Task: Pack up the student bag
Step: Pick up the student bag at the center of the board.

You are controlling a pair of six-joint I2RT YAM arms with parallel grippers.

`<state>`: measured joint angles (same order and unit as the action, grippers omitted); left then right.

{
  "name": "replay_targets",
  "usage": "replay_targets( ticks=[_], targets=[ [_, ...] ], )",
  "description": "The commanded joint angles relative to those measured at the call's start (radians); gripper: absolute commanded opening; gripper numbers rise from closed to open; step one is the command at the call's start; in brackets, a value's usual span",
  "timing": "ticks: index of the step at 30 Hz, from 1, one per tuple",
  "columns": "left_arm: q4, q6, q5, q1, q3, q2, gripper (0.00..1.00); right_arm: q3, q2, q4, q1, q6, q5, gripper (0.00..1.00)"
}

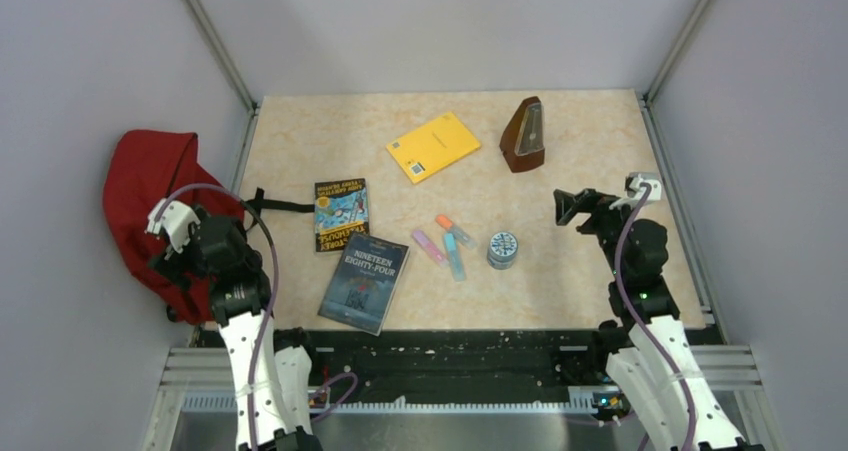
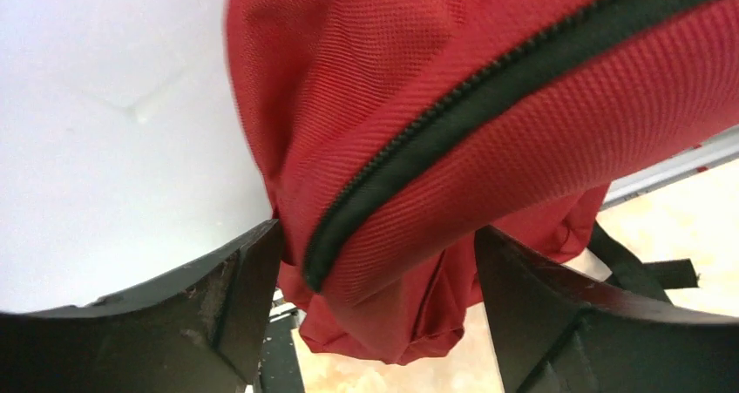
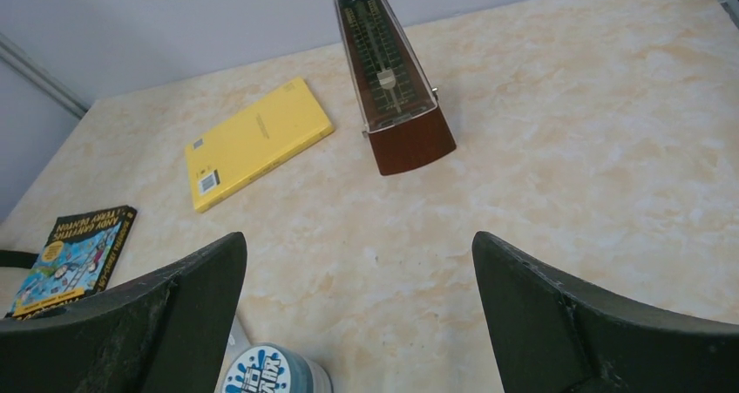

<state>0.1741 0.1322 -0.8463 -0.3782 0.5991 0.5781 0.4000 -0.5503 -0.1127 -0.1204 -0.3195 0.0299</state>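
The red student bag (image 1: 145, 186) lies slumped at the table's left edge, against the left wall, with a black strap (image 1: 272, 206) trailing onto the table. My left gripper (image 1: 172, 261) is open at the bag's near end. In the left wrist view (image 2: 375, 275) its jaws stand wide apart with a fold of the bag (image 2: 488, 123) and its closed black zipper (image 2: 453, 105) between them; whether they touch the fabric I cannot tell. My right gripper (image 1: 570, 207) is open and empty above the table's right part, and it is also open in the right wrist view (image 3: 359, 267).
On the table are a yellow book (image 1: 433, 146), a brown metronome (image 1: 524, 134), a colourful paperback (image 1: 341, 214), a dark Nineteen Eighty-Four book (image 1: 364, 281), several highlighters (image 1: 446, 243) and a round blue-white tin (image 1: 503, 249). Walls enclose three sides.
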Motion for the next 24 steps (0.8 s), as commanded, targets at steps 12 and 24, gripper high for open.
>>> replay_targets(
  ticks=[12,24],
  targets=[
    [-0.018,0.021,0.291,0.001,0.016,-0.274,0.0,0.008,0.003,0.024,0.005,-0.054,0.133,0.96],
    [0.037,0.06,0.709,0.075,0.073,-0.291,0.0,0.068,0.027,0.133,0.005,0.0,0.153,0.95]
  ],
)
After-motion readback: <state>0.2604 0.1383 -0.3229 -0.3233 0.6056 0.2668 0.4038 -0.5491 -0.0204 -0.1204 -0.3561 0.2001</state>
